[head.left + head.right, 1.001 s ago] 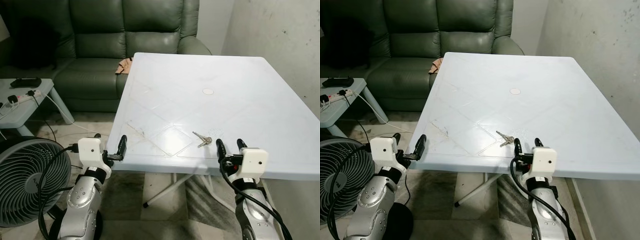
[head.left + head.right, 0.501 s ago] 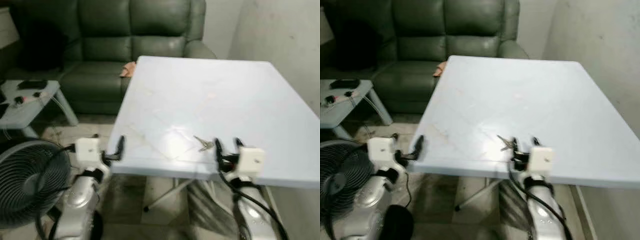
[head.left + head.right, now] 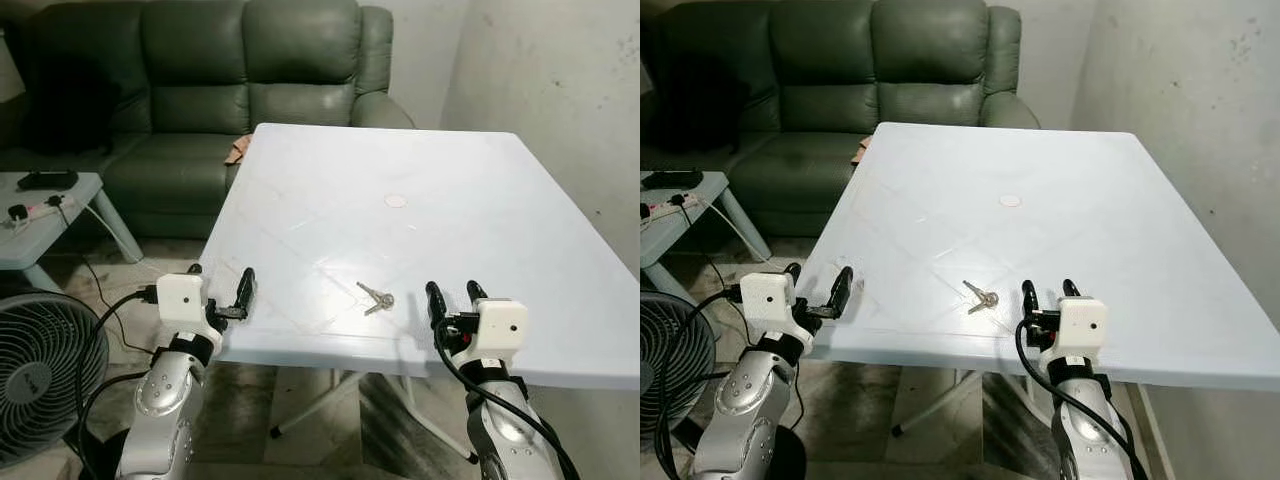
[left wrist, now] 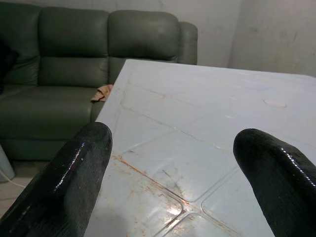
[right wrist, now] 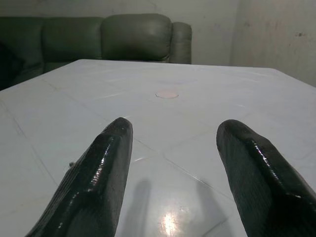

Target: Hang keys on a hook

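A small bunch of silver keys (image 3: 375,297) lies flat on the white plastic table (image 3: 400,160), near its front edge. My right gripper (image 3: 452,292) is open at the table's front edge, just right of the keys and not touching them. At the table's front left corner my left gripper (image 3: 218,278) is also open and holds nothing. In the left wrist view the black fingers (image 4: 74,182) frame the stained tabletop. The right wrist view looks across the table between that gripper's fingers (image 5: 103,173).
A dark green sofa (image 3: 200,90) with a tan cloth (image 3: 237,150) on it stands behind the table. A floor fan (image 3: 35,385) and a low side table (image 3: 40,215) with a power strip and cables are at the left. A grey wall (image 3: 560,110) runs along the right.
The whole picture has shifted and sharpened after a blur, so the camera moved. Both grippers stay open at the table's front edge, and the keys lie where they were.
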